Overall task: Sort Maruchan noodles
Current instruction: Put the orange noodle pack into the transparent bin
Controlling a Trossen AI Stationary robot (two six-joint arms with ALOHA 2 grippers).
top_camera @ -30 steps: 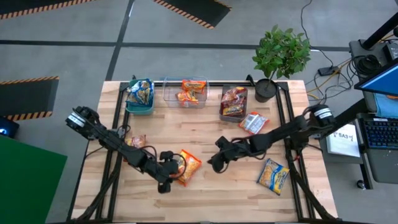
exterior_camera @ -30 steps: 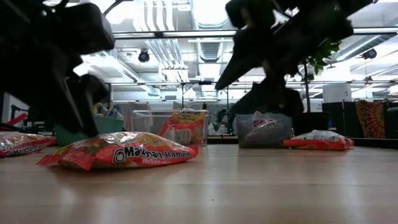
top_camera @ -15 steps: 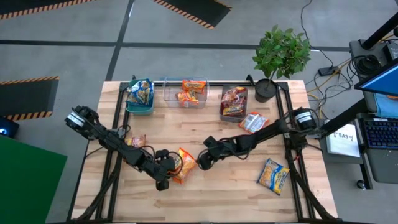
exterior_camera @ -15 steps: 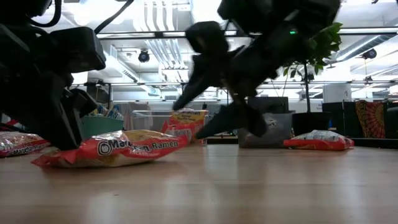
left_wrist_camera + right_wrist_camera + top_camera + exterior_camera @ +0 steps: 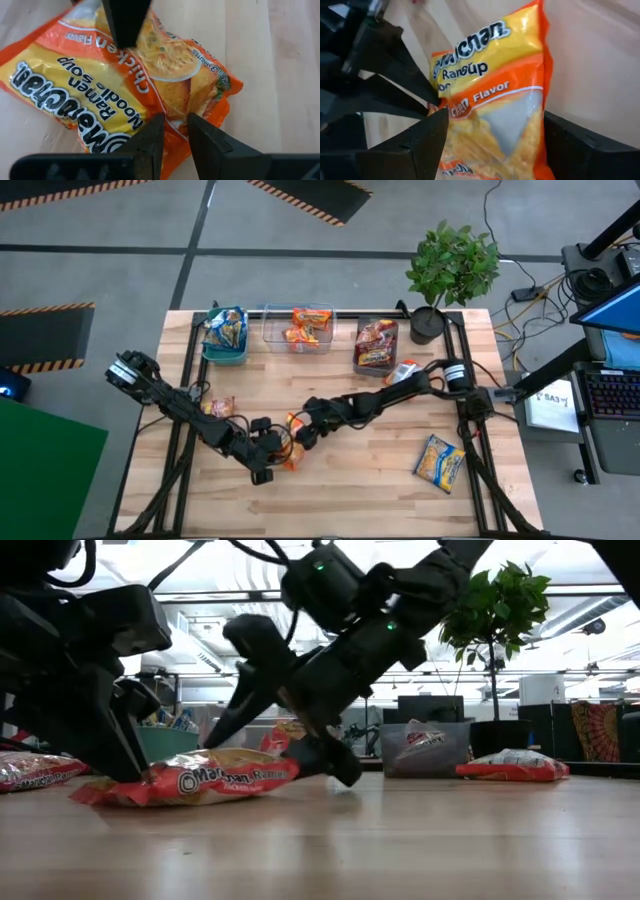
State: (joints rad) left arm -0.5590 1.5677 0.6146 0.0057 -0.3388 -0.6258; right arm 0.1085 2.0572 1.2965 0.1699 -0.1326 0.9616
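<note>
orange maruchan packet point(image 5: 291, 452) lower centre of high frame, on table point(image 5: 360, 485) | lies flat, long axis roughly level across low view, tilted in high view | left gripper point(image 5: 172, 131) jaws narrow, pinching packet edge | right gripper point(image 5: 492, 127) jaws wide, straddling packet's other end

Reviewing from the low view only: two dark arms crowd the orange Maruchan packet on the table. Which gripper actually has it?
Observer: The left gripper pinches one edge of the orange packet; its wrist view shows this.
Operator: And the right one?
Observer: The right gripper is open, straddling the packet's other end.
Operator: Where do orange ones go?
Observer: From above, the clear bin at the table's far edge already holds other orange noodles.
</note>
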